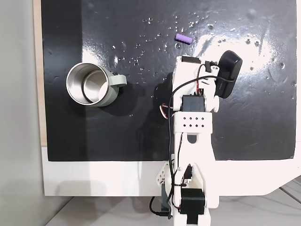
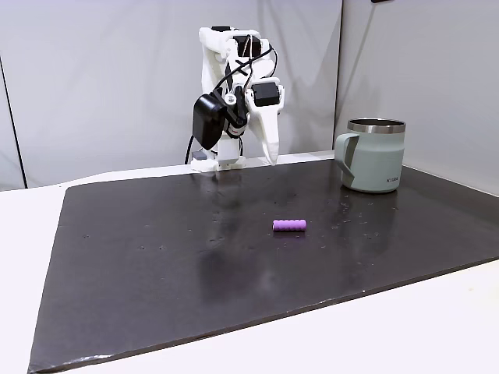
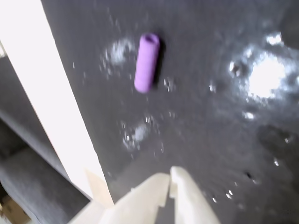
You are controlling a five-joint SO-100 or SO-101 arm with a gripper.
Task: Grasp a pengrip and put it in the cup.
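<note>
Pengrip (image 3: 146, 62) lilac, short ribbed tube lying flat, pincer (image 3: 169, 179) fingers together, holding nothing, cup (image 2: 374, 156) apart.

Black glossy mat (image 2: 156, 265) on white table (image 2: 390, 343); grey wall (image 2: 93, 78) behind.

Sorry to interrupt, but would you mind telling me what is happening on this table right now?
A small white robot arm is working toward a purple pengrip, which lies on its side on the black mat, untouched. The gripper hangs above the mat, short of the pengrip; in the wrist view its fingertips look closed together and hold nothing. The cup stands upright well off to the side, and its steel inside looks empty. So no grasp has been made yet.
</note>
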